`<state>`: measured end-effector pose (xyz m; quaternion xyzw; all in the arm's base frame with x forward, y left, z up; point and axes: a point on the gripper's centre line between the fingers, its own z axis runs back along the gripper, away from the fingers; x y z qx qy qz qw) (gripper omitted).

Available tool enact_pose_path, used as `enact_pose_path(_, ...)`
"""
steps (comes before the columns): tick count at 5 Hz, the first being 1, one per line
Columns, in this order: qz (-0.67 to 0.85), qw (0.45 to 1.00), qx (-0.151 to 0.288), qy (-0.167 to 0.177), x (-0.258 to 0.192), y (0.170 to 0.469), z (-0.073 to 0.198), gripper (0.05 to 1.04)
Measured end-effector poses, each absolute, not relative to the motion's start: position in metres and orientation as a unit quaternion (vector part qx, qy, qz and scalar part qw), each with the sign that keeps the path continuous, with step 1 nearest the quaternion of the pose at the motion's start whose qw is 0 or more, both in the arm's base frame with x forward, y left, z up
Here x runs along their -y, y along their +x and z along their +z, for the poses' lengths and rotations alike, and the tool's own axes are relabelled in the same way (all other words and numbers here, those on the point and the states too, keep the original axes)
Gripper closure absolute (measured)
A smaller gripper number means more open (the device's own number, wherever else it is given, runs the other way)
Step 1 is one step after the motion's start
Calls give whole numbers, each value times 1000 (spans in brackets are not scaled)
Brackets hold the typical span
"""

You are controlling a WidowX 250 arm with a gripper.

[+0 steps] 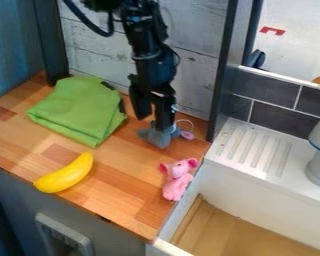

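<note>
With the black two-fingered pincer (154, 124) parted, seemingly gripping nothing, and one finger apparently against the soft grey toy (152, 138) on the wooden tabletop (126, 167), an off-centre close could catch only its edge and slip.

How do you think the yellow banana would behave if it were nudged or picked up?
The yellow banana looks smooth, so it might slip a little in a grip. Its curved, tapering shape suggests it would rock or swivel rather than roll far.
</note>
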<state>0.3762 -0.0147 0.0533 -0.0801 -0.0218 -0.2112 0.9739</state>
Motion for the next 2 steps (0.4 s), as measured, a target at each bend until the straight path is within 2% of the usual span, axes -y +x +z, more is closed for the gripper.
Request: enact_pose_path(2, -201, 978, 1, -59, 25, 379, 29, 117)
